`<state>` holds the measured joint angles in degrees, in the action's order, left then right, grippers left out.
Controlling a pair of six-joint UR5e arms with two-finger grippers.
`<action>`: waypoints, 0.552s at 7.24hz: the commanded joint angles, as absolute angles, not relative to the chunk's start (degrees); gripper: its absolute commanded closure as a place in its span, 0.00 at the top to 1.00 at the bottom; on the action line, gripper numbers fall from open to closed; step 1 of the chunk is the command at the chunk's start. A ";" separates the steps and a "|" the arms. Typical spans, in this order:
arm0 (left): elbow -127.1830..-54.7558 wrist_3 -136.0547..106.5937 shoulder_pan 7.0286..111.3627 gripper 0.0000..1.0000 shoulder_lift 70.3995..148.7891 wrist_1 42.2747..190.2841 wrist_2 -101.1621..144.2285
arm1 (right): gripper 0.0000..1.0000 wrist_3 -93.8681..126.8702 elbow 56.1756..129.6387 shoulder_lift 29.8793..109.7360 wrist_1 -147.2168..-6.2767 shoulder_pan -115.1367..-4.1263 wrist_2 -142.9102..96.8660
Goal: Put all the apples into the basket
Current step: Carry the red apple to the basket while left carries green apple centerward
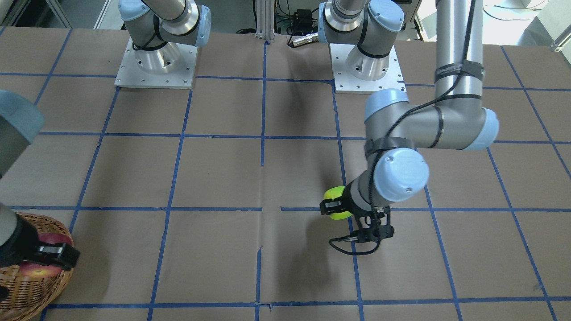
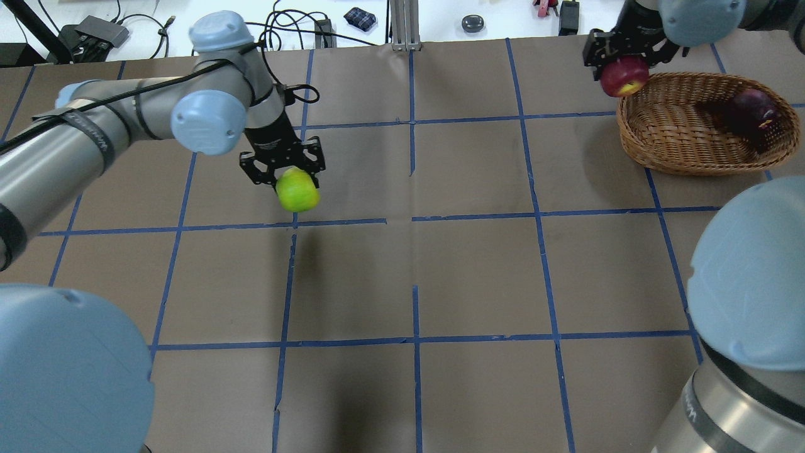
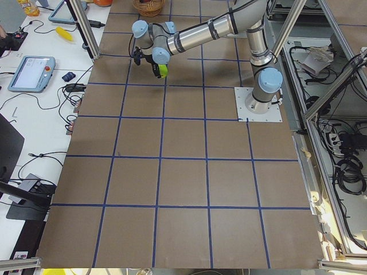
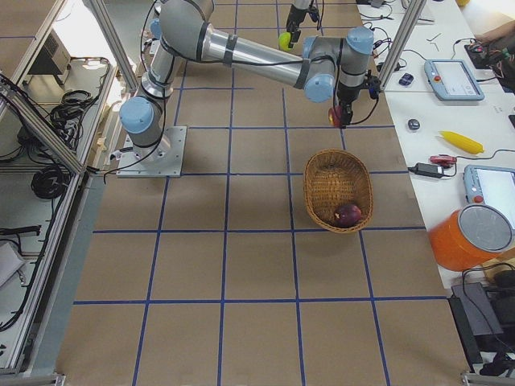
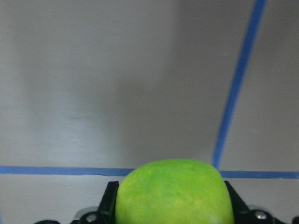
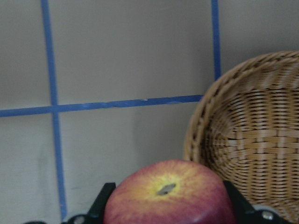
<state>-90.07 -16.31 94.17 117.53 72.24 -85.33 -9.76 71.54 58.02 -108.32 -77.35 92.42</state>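
Left hand (image 2: 294, 182) gripping green apple (image 2: 298, 192), right hand (image 2: 624, 63) red apple (image 2: 623, 78), third (image 2: 751, 106) in basket (image 2: 666, 157)

The yellow-green apple (image 2: 297, 190) is smooth and glossy; the red apple (image 6: 170, 198) is glossy too. The basket (image 2: 685, 151), upper right in the overhead view, is rough woven wicker. The tabletop paper (image 2: 478, 277) is matt brown.

Tan woven basket (image 2: 666, 151); green apple (image 2: 297, 190); red-yellow apple (image 2: 623, 77).
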 commanded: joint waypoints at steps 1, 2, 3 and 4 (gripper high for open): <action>-90.35 -34.74 106.64 0.16 119.69 65.85 -84.55 | 0.00 -22.80 72.15 53.81 -114.29 -68.15 92.37; -90.79 -35.59 108.79 0.16 120.84 60.87 -84.64 | 0.00 -27.38 72.33 51.35 -118.17 -66.38 92.37; -90.88 -35.60 108.98 0.17 122.07 59.34 -84.38 | 0.00 -30.21 72.25 49.33 -119.69 -64.70 92.20; -90.97 -35.51 109.07 0.38 122.95 59.24 -84.46 | 0.00 -30.67 72.33 48.35 -121.62 -63.90 92.46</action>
